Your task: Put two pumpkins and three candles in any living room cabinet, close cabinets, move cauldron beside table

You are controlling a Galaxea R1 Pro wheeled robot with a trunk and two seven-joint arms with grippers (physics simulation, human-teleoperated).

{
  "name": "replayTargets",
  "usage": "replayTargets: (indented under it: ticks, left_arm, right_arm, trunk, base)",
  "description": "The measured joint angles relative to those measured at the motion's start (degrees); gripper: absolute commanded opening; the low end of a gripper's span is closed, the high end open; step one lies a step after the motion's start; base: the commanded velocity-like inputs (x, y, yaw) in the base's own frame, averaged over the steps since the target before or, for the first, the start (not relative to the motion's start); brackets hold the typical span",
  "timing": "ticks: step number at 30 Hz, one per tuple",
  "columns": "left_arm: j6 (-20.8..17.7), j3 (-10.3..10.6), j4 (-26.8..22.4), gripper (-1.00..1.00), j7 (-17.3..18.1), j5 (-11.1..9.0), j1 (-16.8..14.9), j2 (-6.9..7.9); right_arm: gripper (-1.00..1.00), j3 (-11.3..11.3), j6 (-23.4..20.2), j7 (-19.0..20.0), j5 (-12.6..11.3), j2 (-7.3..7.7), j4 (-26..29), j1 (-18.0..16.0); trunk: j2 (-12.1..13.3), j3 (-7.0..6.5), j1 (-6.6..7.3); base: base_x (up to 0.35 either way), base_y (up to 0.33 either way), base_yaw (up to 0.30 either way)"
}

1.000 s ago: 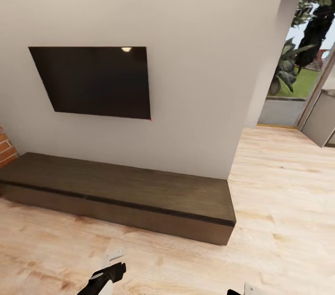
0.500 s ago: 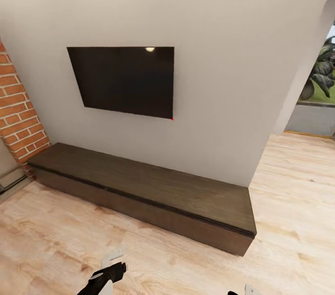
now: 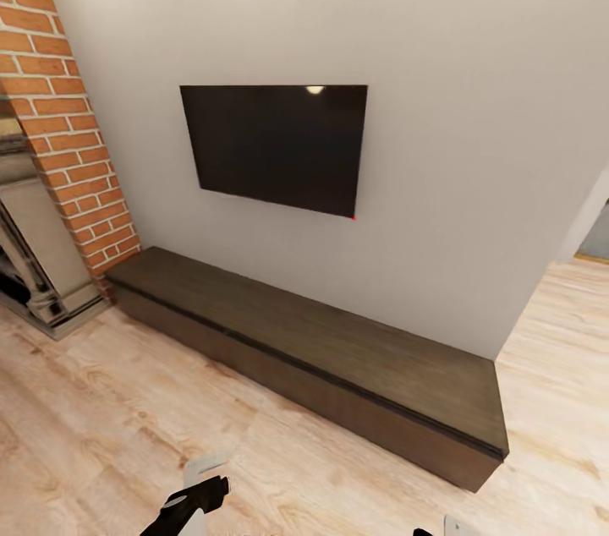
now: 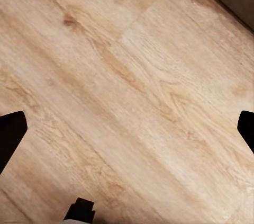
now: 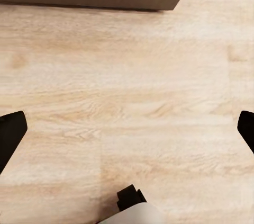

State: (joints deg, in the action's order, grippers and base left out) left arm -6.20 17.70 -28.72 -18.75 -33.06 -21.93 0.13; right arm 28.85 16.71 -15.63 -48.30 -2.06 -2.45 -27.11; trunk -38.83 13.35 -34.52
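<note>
Panning left, I now see a brick fireplace (image 3: 59, 181) beside the closed cabinet (image 3: 321, 350); both grippers (image 4: 127, 128) (image 5: 127, 128) gape wide, empty, above floorboards (image 3: 101, 401).

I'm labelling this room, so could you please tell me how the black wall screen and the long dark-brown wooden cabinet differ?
The flat black wall screen hangs on the pale wall; the long dark-brown wooden cabinet sits on the floor. The screen is glossy, the cabinet matte and wood-grained. The cabinet is far longer. Both are dark and rectangular.

Even, bright, soft light; a small lamp glare on the dark screen (image 3: 279, 147); wide-angle bending at edges; slightly soft rendering.
</note>
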Motion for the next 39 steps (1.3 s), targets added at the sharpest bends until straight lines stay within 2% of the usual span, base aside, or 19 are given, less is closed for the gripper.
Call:
replayTargets:
  ticks: [6,10,13,39]
  left_arm:
    - [0.0,0.0,0.0,1.00,0.0,-0.3,0.0,0.02]
    - [0.0,-0.1,0.0,1.00,0.0,-0.6,0.0,0.15]
    - [0.0,-0.1,0.0,1.00,0.0,-0.7,0.0,0.17]
    - [0.0,-0.2,0.0,1.00,0.0,-0.6,0.0,0.38]
  right_arm:
    - [1.00,0.1,0.0,0.1,0.3,0.00,0.0,0.4]
    - [1.00,0.1,0.0,0.0,2.9,0.00,0.0,0.5]
    - [1.00,0.1,0.0,0.0,3.5,0.00,0.0,0.5]
    - [1.00,0.1,0.0,0.0,3.7,0.00,-0.1,0.5]
  trunk:
    - [0.0,0.00,0.00]
    - [0.0,0.00,0.00]
    - [0.0,0.00,0.00]
    - [0.0,0.00,0.00]
  base:
    - [0.000,0.000,0.294]
    - [0.000,0.000,0.294]
    - [0.000,0.000,0.294]
    - [0.000,0.000,0.294]
